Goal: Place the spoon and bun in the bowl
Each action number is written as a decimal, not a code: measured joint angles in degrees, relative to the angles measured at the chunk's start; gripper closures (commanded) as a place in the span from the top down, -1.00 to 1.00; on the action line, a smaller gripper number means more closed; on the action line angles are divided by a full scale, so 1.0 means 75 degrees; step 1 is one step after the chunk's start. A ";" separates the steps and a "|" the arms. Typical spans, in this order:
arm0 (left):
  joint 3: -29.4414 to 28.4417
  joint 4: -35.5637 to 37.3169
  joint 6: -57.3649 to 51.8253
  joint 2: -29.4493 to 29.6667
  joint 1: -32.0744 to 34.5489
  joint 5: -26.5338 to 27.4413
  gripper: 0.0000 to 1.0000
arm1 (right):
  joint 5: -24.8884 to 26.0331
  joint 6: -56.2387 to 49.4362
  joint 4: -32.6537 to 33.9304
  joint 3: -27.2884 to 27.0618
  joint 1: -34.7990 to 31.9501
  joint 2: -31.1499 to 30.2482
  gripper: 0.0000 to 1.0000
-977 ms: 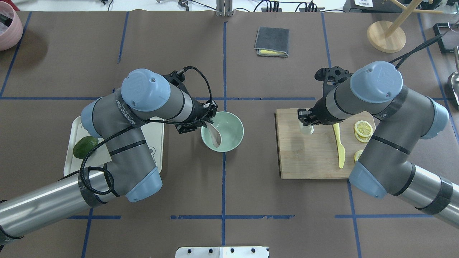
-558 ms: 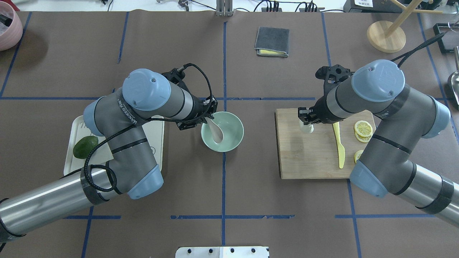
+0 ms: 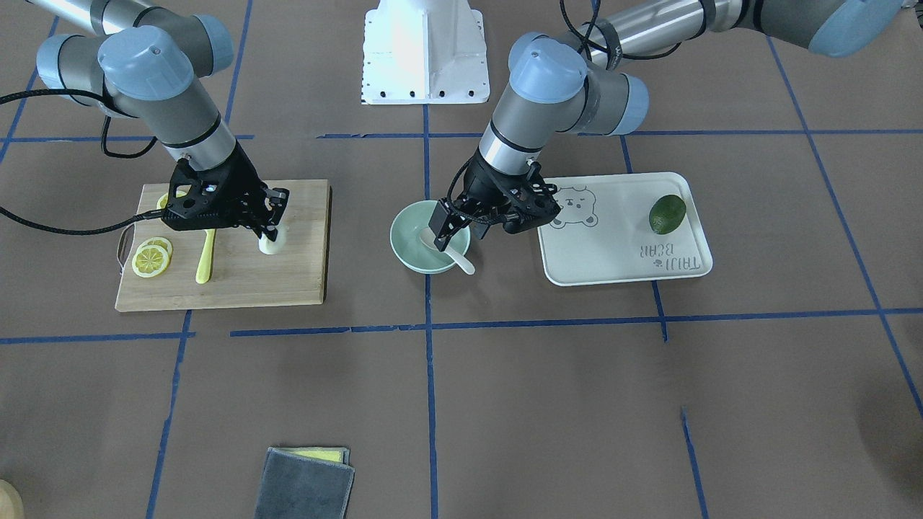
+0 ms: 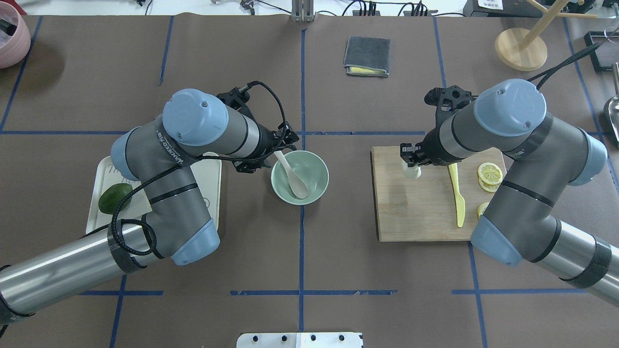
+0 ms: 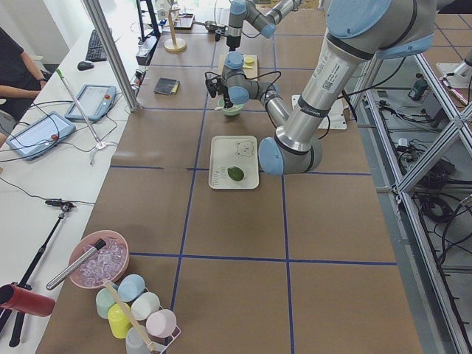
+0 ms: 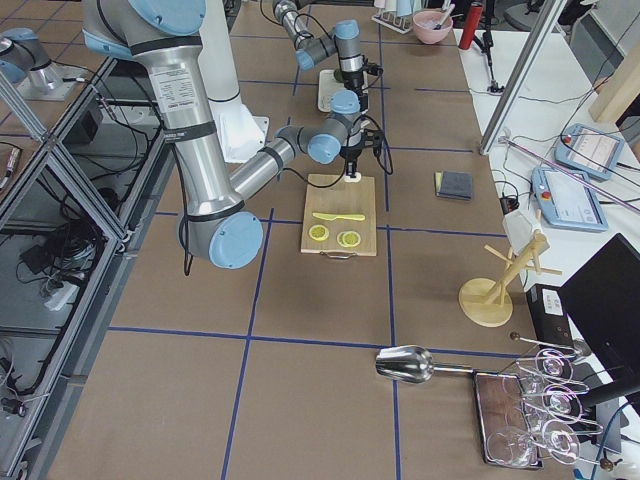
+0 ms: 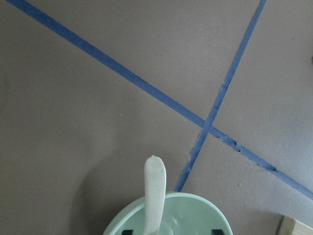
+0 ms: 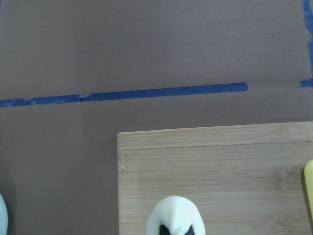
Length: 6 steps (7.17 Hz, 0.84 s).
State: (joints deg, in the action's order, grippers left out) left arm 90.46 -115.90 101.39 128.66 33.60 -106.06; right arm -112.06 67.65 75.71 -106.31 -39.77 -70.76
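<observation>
The pale spoon [image 4: 291, 174] lies in the mint-green bowl [image 4: 316, 174], scoop down inside and handle leaning on the rim. It also shows in the front view [image 3: 461, 264] in the bowl [image 3: 405, 249]. My left gripper [image 4: 268, 153] is open and stands beside the bowl's rim by the handle end. In the left wrist view the handle [image 7: 154, 191] rises between the spread fingertips. The white bun [image 4: 413, 173] is at the cutting board's [image 4: 416, 212] far left corner. My right gripper [image 4: 411, 157] is shut on it from above. The bun [image 8: 176, 213] fills the bottom of the right wrist view.
A yellow knife [image 4: 457, 198] and lemon slices [image 4: 489, 174] lie on the board. A white tray [image 4: 210, 183] with an avocado [image 4: 115, 198] sits under my left arm. A grey cloth [image 4: 367, 56], a wooden stand [image 4: 521, 48] and a pink bowl [image 4: 9, 34] are at the far edge.
My left gripper has opened and let go of the spoon, which has dropped flatter into the bowl, and it has drawn back a little. My right gripper has barely shifted on the bun.
</observation>
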 measured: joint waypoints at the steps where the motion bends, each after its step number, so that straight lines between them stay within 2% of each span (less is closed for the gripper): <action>1: 0.0127 0.0043 -0.0230 -0.0087 0.0145 -0.0025 1.00 | 0.0002 0.0029 0.0003 -0.0010 0.0015 0.0234 -1.00; 2: 0.0442 0.0258 -0.0586 -0.0288 0.0313 -0.0118 1.00 | 0.0015 0.0181 0.0008 0.0012 0.0083 0.0559 -1.00; 4: 0.1313 0.1470 -0.1779 -0.0596 0.0737 -0.0357 1.00 | 0.0173 0.0866 0.0010 0.0135 0.0487 0.1230 -1.00; 6: 0.1868 0.2246 -0.2711 -0.0911 0.1018 -0.0408 1.00 | 0.0921 0.1138 0.0007 0.0584 0.1106 0.1918 -1.00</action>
State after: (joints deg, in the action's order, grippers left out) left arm 104.47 -99.06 81.06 121.82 41.24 -109.11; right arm -105.15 76.19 75.77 -101.93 -31.48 -56.38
